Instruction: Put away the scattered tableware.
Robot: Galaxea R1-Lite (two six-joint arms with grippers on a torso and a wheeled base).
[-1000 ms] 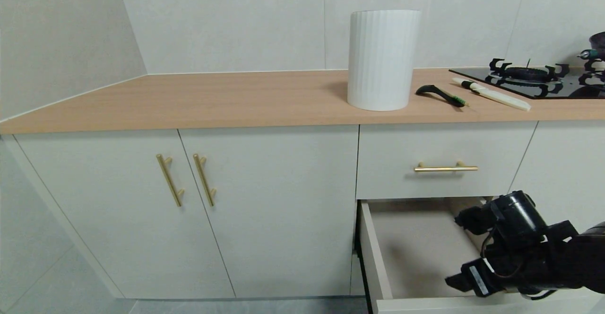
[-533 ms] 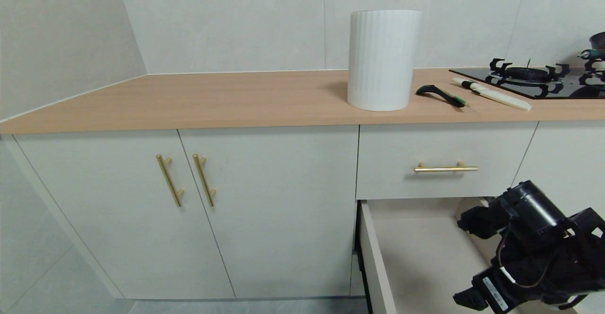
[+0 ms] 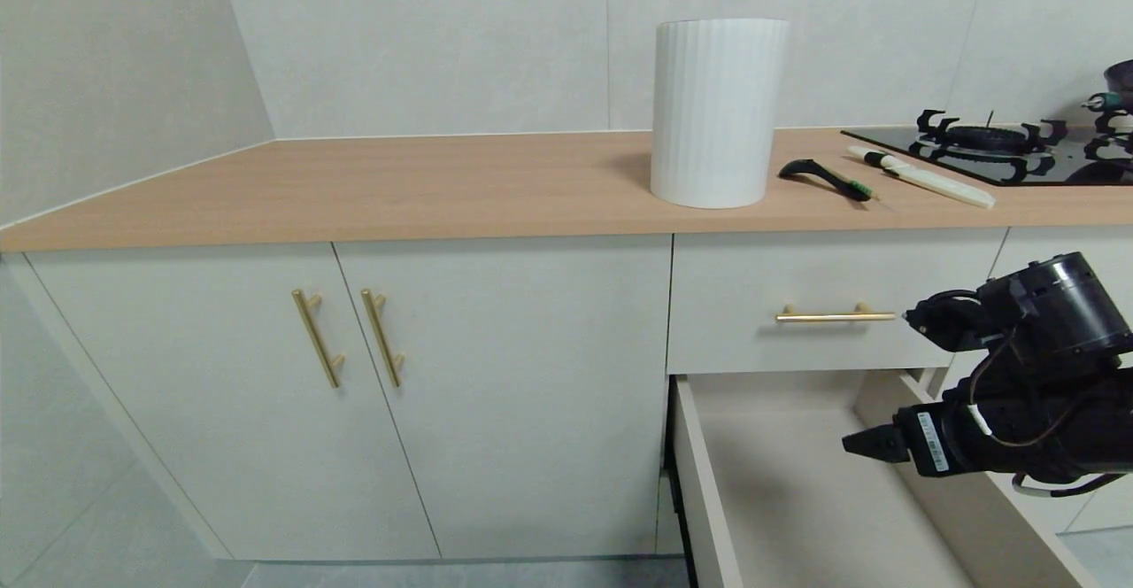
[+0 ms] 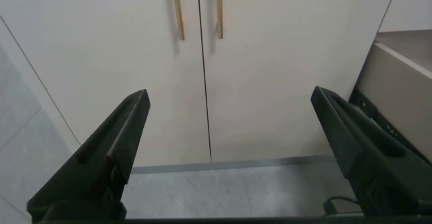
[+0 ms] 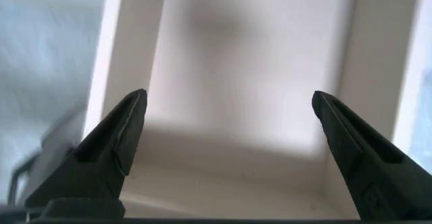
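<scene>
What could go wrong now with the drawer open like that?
The right gripper, open above the open drawer, sits close to the upper drawer's gold handle and might bump it when rising. The black-handled utensil and white utensil lie flat on the countertop, so a grab might slip.

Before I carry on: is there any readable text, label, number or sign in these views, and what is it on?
A white sticker on the side of the right end effector: dark print, too small to read.
No other text shows: none on the white canister, the countertop or the cabinet fronts.
</scene>
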